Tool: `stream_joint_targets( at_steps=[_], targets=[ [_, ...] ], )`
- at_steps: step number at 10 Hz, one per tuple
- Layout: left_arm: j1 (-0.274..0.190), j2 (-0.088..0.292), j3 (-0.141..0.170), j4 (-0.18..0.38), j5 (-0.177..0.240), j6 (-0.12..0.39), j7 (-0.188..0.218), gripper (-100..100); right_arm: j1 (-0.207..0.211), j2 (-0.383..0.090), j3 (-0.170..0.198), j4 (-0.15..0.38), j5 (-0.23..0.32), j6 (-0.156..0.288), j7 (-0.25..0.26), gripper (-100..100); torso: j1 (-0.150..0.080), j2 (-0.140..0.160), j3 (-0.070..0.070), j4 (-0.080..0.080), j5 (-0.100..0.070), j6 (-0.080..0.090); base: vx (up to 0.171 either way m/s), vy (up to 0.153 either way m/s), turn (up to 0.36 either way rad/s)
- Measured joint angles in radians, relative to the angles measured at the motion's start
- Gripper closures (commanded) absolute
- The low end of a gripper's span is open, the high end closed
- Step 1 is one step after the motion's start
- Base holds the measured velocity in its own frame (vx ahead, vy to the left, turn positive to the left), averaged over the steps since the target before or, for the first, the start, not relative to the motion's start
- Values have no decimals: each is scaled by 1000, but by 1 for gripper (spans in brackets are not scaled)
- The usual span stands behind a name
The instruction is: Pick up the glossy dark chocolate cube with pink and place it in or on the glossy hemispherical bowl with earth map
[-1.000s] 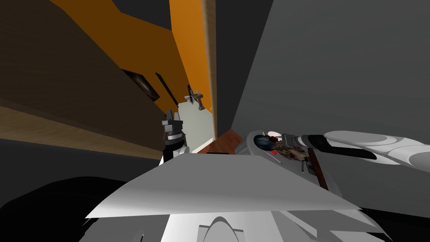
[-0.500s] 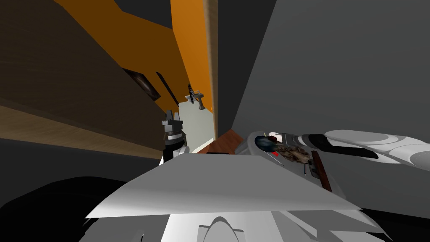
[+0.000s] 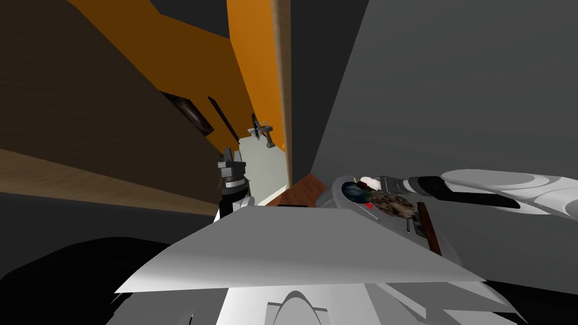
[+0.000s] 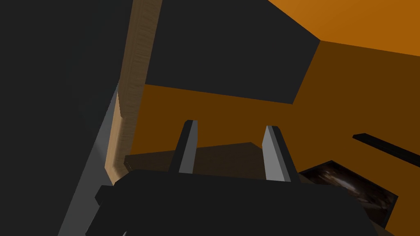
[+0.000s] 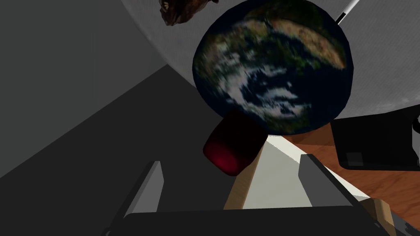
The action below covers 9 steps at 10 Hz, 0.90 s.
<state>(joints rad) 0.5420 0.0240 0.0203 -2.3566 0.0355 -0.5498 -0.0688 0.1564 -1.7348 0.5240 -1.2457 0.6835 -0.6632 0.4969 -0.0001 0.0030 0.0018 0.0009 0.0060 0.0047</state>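
Observation:
The bowl [image 5: 272,65] printed with an earth map sits on a round grey table [image 5: 385,61], straight ahead of my right gripper [image 5: 236,184]. The dark cube [image 5: 233,143], glossy with a deep pink-red sheen, lies against the bowl's near rim, just beyond the fingertips. The fingers [image 5: 149,186] are spread wide and do not touch it. I cannot tell what the cube rests on. In the head view the bowl [image 3: 354,192] is at the end of my right arm. My left gripper [image 3: 232,153] is raised on the left, open and empty [image 4: 231,149].
A lumpy brown object [image 3: 395,204] lies on the table behind the bowl, and a dark brown strip [image 3: 428,225] lies further right. A black box [image 5: 377,143] stands on the reddish wood floor below the table's edge. A light wooden post [image 3: 281,84] rises to the left.
My right gripper has opened wide and let go of the cube, which is now by the bowl's rim. The right arm has lifted slightly. The left arm has not moved.

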Motion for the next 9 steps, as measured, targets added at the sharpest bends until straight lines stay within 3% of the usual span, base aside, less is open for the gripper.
stream_joint_targets(
  at_steps=[3, 4, 9],
  targets=[
    [0, 0, 0, 0, 0, 0, 0, 0, 2, -57, -10, -29, -26, -27, -14, -100, 0, 0, 0, 0, 0, 0, 8, 1, -26],
    [0, 0, 0, 0, 0, 0, 0, 0, 3, -59, -11, -30, -28, -28, -14, 0, 0, 0, 0, 0, 0, 0, 0, 0, 0],
    [0, 0, 0, 0, 0, 0, 0, 0, 3, -59, -11, -30, -28, -28, -14, 0, -1, 1, 0, 0, -1, 0, 0, 0, 0]
  ],
)
